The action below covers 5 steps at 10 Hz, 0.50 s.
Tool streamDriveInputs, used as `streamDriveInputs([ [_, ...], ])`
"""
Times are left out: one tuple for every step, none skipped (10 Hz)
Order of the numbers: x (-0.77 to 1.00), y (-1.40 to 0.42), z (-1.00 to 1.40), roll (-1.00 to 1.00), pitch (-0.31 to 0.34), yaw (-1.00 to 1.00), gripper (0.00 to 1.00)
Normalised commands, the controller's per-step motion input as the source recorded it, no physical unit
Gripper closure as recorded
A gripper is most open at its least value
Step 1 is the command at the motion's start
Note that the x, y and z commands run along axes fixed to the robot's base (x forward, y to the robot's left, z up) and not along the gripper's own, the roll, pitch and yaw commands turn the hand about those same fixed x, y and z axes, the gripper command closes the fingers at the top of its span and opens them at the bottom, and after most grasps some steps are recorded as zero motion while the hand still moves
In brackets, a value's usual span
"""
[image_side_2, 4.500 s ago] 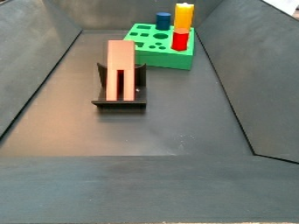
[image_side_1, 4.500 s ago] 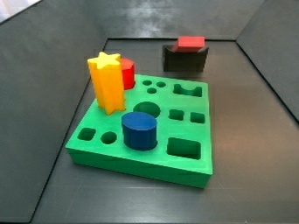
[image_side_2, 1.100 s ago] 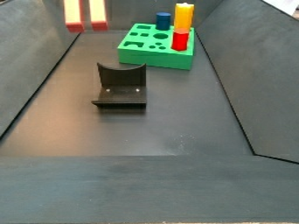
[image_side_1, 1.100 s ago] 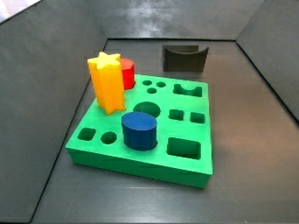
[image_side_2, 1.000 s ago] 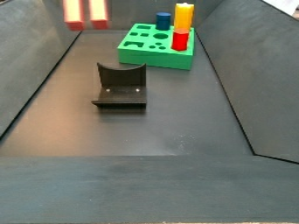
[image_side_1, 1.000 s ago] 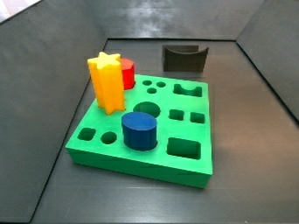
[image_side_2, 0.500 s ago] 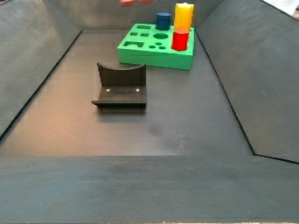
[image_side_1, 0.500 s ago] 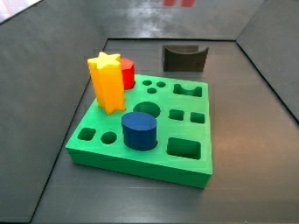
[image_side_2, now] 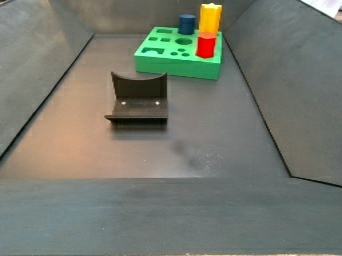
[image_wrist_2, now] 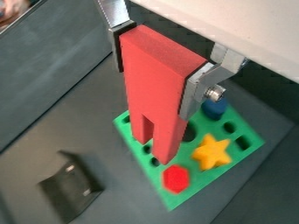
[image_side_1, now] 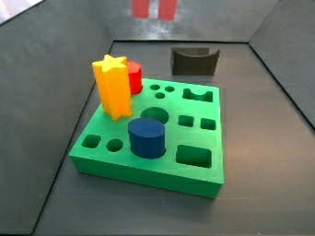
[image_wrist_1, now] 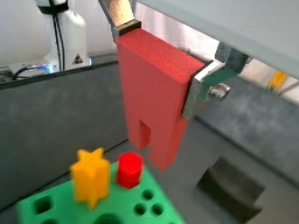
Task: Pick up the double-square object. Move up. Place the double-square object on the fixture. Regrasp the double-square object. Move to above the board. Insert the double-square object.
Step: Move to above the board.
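Observation:
The double-square object (image_wrist_1: 156, 92) (image_wrist_2: 156, 96) is a long red block hanging upright, notched end down, with my gripper (image_wrist_1: 163, 59) (image_wrist_2: 160, 66) shut on its upper part; the silver fingers (image_wrist_1: 202, 88) press both its sides. It hangs high above the green board (image_wrist_2: 132, 131) (image_wrist_1: 52, 208), well clear of the holes. In a side view only its lower end (image_side_1: 155, 9) shows at the top edge, behind the board (image_side_1: 123, 147). The dark fixture (image_side_1: 193, 61) (image_side_2: 136, 98) (image_wrist_2: 70, 188) stands empty on the floor.
A yellow star prism (image_side_1: 113, 88) (image_wrist_2: 212, 150), a red hexagonal prism (image_side_1: 133, 76) (image_wrist_2: 177, 178) and a blue cylinder (image_side_1: 147, 138) (image_wrist_2: 214, 107) stand upright in the board. Sloping grey walls (image_side_2: 40, 90) close in the floor.
The red block, gone from the fixture, has travelled high from above the fixture toward the board. It has left one side view's top edge and entered the other's.

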Motion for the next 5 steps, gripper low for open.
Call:
streamDriveInputs([
  [-0.15,-0.08,0.04,-1.0,-0.058,-0.19,1.0],
  [-0.11,-0.05,0.03,-0.96,-0.048,-0.18,1.0],
  [-0.07,0.0,0.01,-0.56,-0.035,-0.08,1.0],
  [-0.06,0.01,0.01,-0.41,-0.038,-0.05,1.0],
  [-0.04,0.01,-0.01,-0.22,-0.027,-0.03,1.0],
])
